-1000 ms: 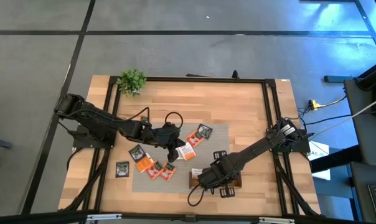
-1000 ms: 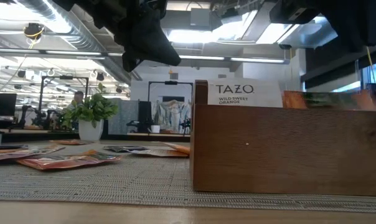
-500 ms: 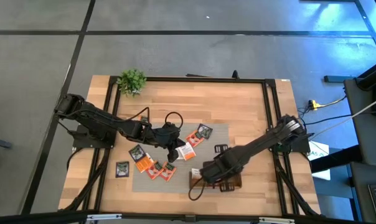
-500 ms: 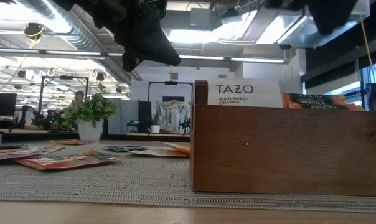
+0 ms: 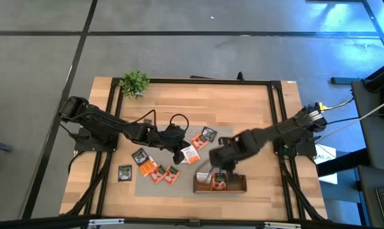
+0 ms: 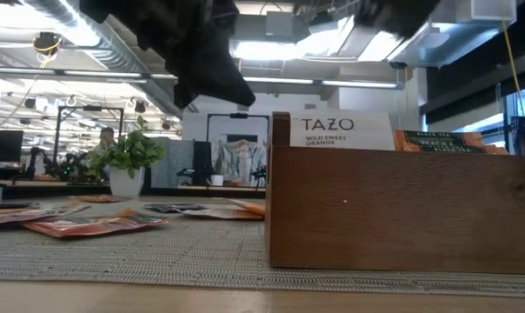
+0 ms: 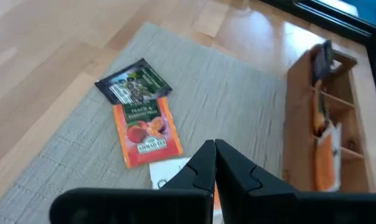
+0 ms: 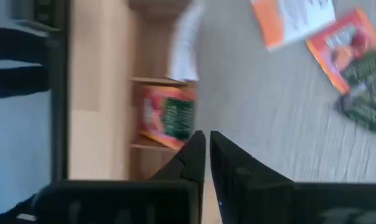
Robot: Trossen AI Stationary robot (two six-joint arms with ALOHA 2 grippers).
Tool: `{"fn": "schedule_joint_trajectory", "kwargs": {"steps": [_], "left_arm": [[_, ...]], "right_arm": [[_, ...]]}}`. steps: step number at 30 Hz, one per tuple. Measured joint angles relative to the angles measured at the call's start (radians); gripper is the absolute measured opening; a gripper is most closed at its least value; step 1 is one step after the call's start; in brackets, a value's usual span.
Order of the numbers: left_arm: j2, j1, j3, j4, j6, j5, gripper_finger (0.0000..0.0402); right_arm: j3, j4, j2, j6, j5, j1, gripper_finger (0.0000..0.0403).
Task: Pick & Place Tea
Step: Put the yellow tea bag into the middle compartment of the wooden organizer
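Several tea sachets lie flat on the grey mat (image 5: 179, 166): a white-and-orange one (image 5: 189, 154), an orange one (image 5: 197, 141), a dark one (image 5: 208, 135), and red and orange ones (image 5: 160, 173). The wooden tray (image 5: 219, 183) stands at the mat's near right with sachets upright in it, a white one (image 6: 341, 130) and an orange-and-dark one (image 6: 441, 141). My left gripper (image 5: 178, 152) is shut and hovers above the white-and-orange sachet (image 7: 169, 180). My right gripper (image 5: 219, 164) is shut and empty, above the mat just beyond the tray (image 8: 157, 81).
A potted plant (image 5: 135, 83) stands at the table's far left corner. One dark sachet (image 5: 124, 172) lies on the bare wood left of the mat. A black cable (image 5: 174, 121) loops by the left arm. Bare wood lies along the far edge.
My right gripper has risen from over the tray and gone toward the table's far edge. The sachets in the tray's middle and right compartments, hidden by the arm before, now show. My left gripper has kept still.
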Motion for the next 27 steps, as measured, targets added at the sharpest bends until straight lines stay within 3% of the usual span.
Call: {"fn": "schedule_joint_trajectory", "kwargs": {"steps": [8,15,19,27], "left_arm": [[0.100,0.069,0.000,0.000,0.001,0.065,0.0003],[0.212,0.157,-0.002,0.047,0.122,0.193,0.0003],[0.251,0.198,-0.002,0.096,0.156,0.248,0.0002],[0.292,0.223,-0.002,0.184,0.160,0.344,0.0002]], "right_arm": [[-0.295,0.359,-0.167,0.011,-0.111,-0.295,0.0006],[-0.533,0.757,-0.166,0.096,-0.161,-0.420,0.0034],[-0.631,0.907,-0.159,0.206,-0.186,-0.475,0.0067],[-0.733,0.981,-0.160,0.397,-0.186,-0.536,0.0171]]}}
